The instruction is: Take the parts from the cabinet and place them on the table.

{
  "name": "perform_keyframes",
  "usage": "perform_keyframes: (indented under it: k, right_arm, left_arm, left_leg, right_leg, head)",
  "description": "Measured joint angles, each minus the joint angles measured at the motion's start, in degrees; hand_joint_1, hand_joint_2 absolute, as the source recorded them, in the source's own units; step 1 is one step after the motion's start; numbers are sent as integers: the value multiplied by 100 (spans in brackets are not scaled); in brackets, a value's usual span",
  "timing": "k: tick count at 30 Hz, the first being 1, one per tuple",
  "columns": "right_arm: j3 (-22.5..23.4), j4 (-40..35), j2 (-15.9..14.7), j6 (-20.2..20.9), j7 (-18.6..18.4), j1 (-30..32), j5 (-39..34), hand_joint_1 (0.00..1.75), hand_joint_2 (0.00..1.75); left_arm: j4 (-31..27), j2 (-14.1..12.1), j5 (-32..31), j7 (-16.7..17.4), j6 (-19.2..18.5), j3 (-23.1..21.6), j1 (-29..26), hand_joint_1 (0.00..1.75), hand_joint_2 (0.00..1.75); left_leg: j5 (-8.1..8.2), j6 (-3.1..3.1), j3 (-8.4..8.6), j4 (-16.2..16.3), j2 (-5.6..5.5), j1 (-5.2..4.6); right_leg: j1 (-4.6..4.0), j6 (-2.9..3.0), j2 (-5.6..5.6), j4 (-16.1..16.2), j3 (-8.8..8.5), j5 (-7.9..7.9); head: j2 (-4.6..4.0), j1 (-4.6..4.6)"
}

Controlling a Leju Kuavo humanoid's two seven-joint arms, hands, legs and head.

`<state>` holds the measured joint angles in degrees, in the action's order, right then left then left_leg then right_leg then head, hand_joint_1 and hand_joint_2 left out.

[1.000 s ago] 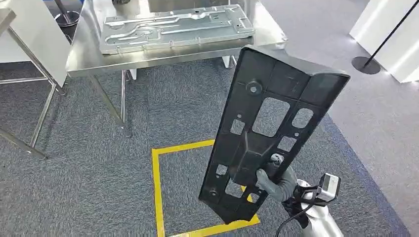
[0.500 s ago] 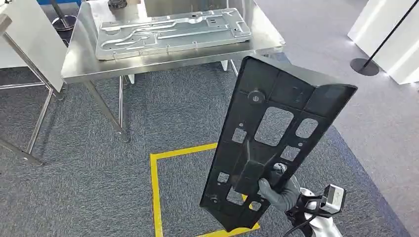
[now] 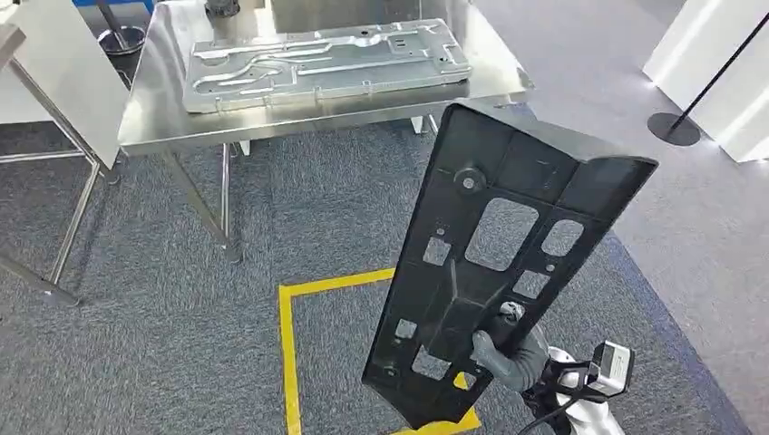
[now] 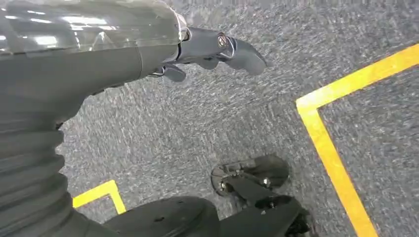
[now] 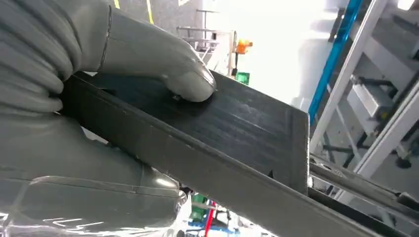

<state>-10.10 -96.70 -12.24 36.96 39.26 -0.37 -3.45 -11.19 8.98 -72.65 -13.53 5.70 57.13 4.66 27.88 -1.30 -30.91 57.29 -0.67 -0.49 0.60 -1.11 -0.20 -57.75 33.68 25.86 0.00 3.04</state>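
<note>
Right robot hand (image 3: 508,349): grasps the black panel (image 3: 494,245) near its lower end, thumb pressed on the flat face in the right wrist view.
Left robot hand (image 4: 217,49): holds nothing, fingers loosely extended over the carpet (hanging low beside the body).
Black panel: held upright and tilted at about 5 o'clock in the head view, well apart from the tabletop (image 3: 154,109).
Tabletop: steel, at 12 o'clock, already bearing a pressed metal plate (image 3: 322,59); bare strips remain along its front and sides.
Step in hand: holding the panel still.
Doing it well: keep the grasp firm, since the long top end probably levers hard; close in square, then lower it flat beside the plate, not across it.
Floor: yellow tape square (image 3: 290,299) at 6 o'clock.
Writing: none readable.
</note>
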Motion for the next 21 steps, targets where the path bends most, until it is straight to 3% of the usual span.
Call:
perform_keyframes:
  k: [2, 3, 4, 5, 7, 8, 9, 10, 11, 12, 13, 14, 15, 17, 19, 20, 21]
  right_arm:
    - [2, 0, 0, -2, 0, 1, 2, 175, 175]
    - [0, -7, -2, 0, 0, 1, 2, 175, 175]
    - [0, -13, -2, 2, 0, 0, 4, 175, 175]
    - [0, -15, -9, 2, 0, -12, 4, 175, 175]
    - [0, -13, -9, 4, 0, -8, 7, 175, 175]
    - [0, -13, -9, 9, -2, -8, 11, 175, 175]
    - [-2, -13, -9, 11, -2, -3, 11, 175, 175]
    - [0, -13, -9, 11, -2, 0, 13, 175, 175]
    - [0, -13, -9, 13, -2, -1, 13, 175, 175]
    - [0, -13, -9, 15, -2, -1, 13, 175, 175]
    - [0, -13, -9, 15, 0, -2, 13, 175, 175]
    - [0, -15, -9, 15, 0, -11, 13, 175, 175]
    - [0, -15, -9, 15, 0, -14, 20, 175, 175]
    - [-2, -15, -9, 15, 0, -12, 24, 175, 175]
    - [0, -31, 2, 15, 0, -10, 24, 175, 175]
    - [2, -31, 2, 15, 0, -28, 24, 175, 175]
    - [2, -31, 2, 17, 0, -33, 24, 175, 175]
  left_arm:
    - [0, 0, -2, 7, -2, 0, 0, 0, 175]
    - [-2, -2, -4, 11, -2, 0, 10, 0, 175]
    - [-2, -2, -4, 15, -2, 0, 7, 0, 175]
    - [-2, -2, -7, 15, -2, 0, 13, 0, 175]
    - [-2, -2, -9, 15, -2, 0, 8, 0, 175]
    - [-2, -2, -9, 15, -2, 0, 0, 0, 175]
    - [-2, -2, -9, 13, -2, 0, -7, 0, 175]
    - [-2, -2, -9, 15, 0, 0, -5, 0, 175]
    - [-2, -2, -15, 15, 2, 0, -2, 0, 175]
    - [-2, -2, -15, 15, 4, 0, -2, 0, 175]
    - [-2, -2, -17, 15, 4, 0, -2, 0, 175]
    - [-2, -2, -17, 13, 4, 0, 0, 0, 175]
    - [-2, -2, -17, 13, 4, 0, 5, 0, 175]
    - [-2, -9, -17, 13, 7, 0, -10, 0, 175]
    - [-2, -9, -20, 11, 7, 0, -5, 0, 175]
    - [-2, -9, -20, 7, 7, 0, 4, 0, 175]
    - [-2, -9, -20, 7, 7, 0, 10, 0, 175]
  left_leg:
    - [15, 55, 25, -27, 9, 12]
    - [49, 102, 60, -24, 12, -25]
    - [123, 133, 40, 92, 16, 5]
    - [313, 161, -117, 416, 23, 17]
    - [733, 213, -620, 1386, 24, 51]
    - [820, 232, -829, 1742, 25, 59]
    - [764, 241, -921, 1843, 25, 66]
    - [557, 245, -865, 1647, 26, 73]
    - [278, 240, -692, 1236, 27, 77]
    - [-56, 224, -418, 625, 29, 80]
    - [-214, 198, -217, 149, 29, 80]
    - [-115, 166, -169, 75, 23, 37]
    - [-139, 106, -167, 78, 19, 47]
    - [-123, 53, -181, 81, 15, 19]
    - [-166, -37, -122, -9, 19, 62]
    - [-158, -71, -110, -16, 21, 65]
    - [-153, -88, -108, -15, 25, 61]
  right_leg:
    - [-20, 34, 17, 5, 1, 19]
    - [37, 60, 21, 66, -47, 6]
    - [50, 82, 9, 105, -98, 5]
    - [59, 111, -3, 110, -120, 22]
    - [54, 136, -12, 104, -138, 50]
    - [53, 140, -11, 98, -141, 62]
    - [54, 132, -8, 88, -151, 77]
    - [56, 122, -3, 80, -172, 100]
    - [60, 110, 1, 70, -202, 123]
    - [61, 91, 6, 62, -248, 155]
    - [62, 64, 5, 60, -281, 183]
    - [26, 28, 11, 54, -278, 198]
    - [29, -2, 17, 50, -262, 189]
    - [38, -61, 14, 76, -269, 191]
    - [66, -127, 11, 28, -286, 255]
    - [63, -133, 12, -224, -167, 413]
    - [67, -146, 12, -673, 64, 632]
  head:
    - [0, -2]
    - [0, 0]
    - [0, 2]
    - [0, 2]
    - [0, 0]
    - [0, 2]
    - [0, 2]
    - [0, 0]
    - [0, 0]
    - [0, 0]
    - [0, 0]
    - [0, 0]
    - [0, 0]
    - [0, 0]
    - [0, 0]
    - [0, 0]
    - [0, 0]
